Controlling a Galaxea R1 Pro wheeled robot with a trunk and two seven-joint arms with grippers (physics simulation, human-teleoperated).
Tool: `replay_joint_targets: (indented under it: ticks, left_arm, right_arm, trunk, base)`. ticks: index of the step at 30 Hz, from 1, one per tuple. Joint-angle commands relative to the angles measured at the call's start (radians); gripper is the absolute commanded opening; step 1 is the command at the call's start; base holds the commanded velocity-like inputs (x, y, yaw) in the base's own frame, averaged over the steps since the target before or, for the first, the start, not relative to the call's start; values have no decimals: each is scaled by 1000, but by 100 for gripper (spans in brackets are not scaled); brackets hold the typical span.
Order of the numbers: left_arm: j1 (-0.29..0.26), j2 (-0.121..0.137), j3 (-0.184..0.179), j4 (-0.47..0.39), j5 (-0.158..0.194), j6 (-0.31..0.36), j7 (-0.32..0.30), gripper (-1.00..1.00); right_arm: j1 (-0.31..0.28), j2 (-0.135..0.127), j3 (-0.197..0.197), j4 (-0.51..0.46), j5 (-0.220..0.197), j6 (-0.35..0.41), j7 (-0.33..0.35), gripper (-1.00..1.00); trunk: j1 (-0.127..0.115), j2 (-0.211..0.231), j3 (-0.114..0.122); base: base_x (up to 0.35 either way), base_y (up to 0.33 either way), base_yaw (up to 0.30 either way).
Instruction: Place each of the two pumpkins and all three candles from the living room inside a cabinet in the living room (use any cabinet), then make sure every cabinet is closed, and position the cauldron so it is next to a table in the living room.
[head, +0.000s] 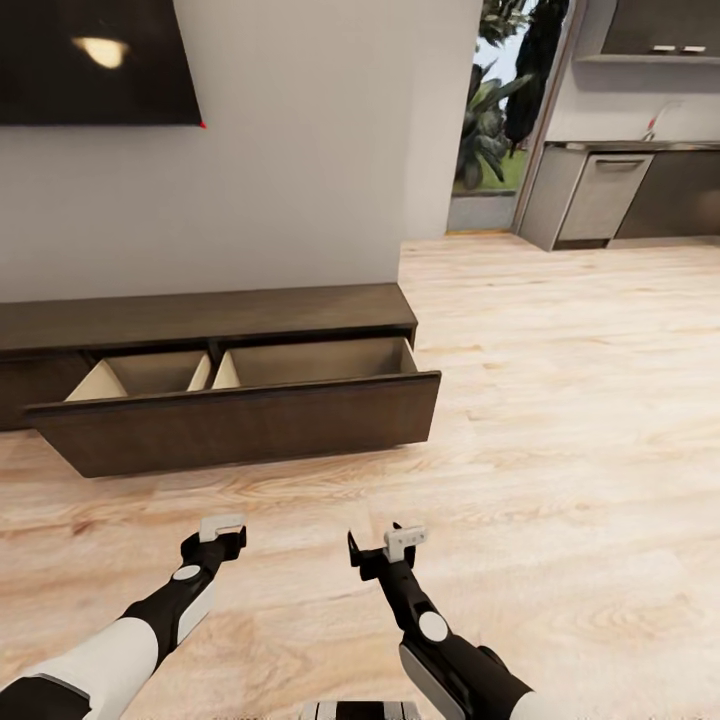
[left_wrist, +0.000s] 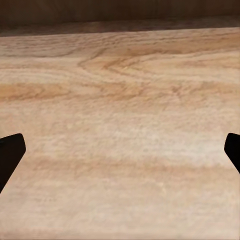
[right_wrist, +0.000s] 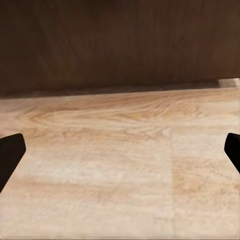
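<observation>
Left gripper (head: 222, 535): near, low over the bare floor (head: 560, 420), fingers spread wide, holding nothing.
Right gripper (head: 390, 548): level with the left one, a little right of it, also spread and empty.
Drawer (head: 240, 425): just beyond both grippers, pulled out of the cabinet (head: 200, 318); its long dark front runs left to right, square across the arms' line of reach.
Nearer arm: the right gripper points at the front's right part, the left at its middle; I judge them about equally near.
Inside: two pale compartments, side by side; nothing in them that I can see.
Likely move: a straight push away from the robot would shut it, I'd say.
Room: open floor to the right; the drawer's right corner juts out near the cabinet's end.
Far: wall, dark screen (head: 95, 60), kitchen units (head: 610, 195) far right.
Pumpkins, candles, cauldron: can't place them from here.
</observation>
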Motion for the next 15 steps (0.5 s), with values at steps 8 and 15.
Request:
replay_joint_targets:
  ticks: [8, 15]
  left_arm:
    - [0, -2, -6, -3, 12, -4, 15, 100]
    - [0, -2, -6, -4, 13, -57, 15, 100]
  right_arm:
    - [-2, -1, 1, 2, -12, 0, -8, 100]
    - [-2, -1, -106, 2, -13, 4, -28, 100]
  trunk:
    - [1, -1, -12]
    - [1, -1, -12]
  base:
    - [0, 0, 0]
    - [0, 0, 0]
